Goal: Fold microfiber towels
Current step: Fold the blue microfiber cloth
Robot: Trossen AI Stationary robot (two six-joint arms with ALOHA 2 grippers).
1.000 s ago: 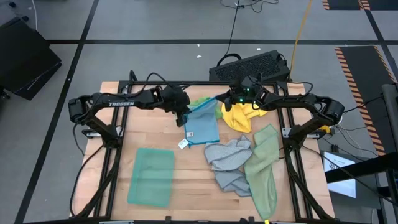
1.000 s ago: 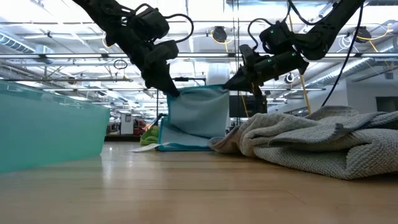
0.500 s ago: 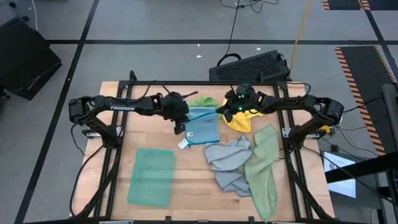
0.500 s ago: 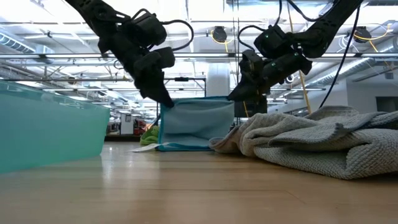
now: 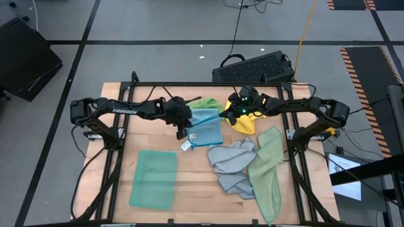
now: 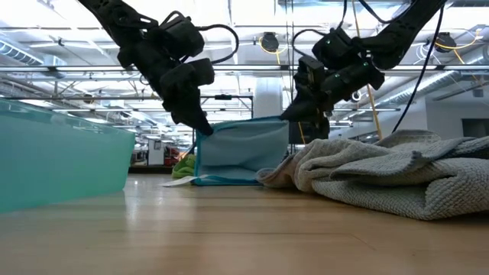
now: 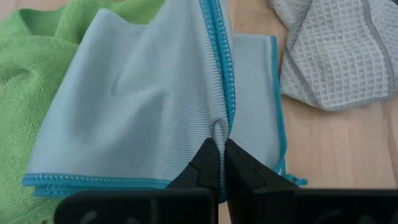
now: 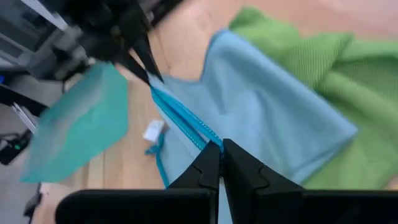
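Grippers L (image 6: 200, 127) & R (image 6: 289, 116) pinch light blue towel (image 6: 243, 153) corners, raised.

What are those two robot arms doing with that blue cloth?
They are folding it. The left gripper and the right gripper are each pinched shut on a corner of the light blue towel, holding its top edge up above the wooden table. A teal plastic bin stands nearby, while grey, sage, yellow and bright green towels wait in a heap.
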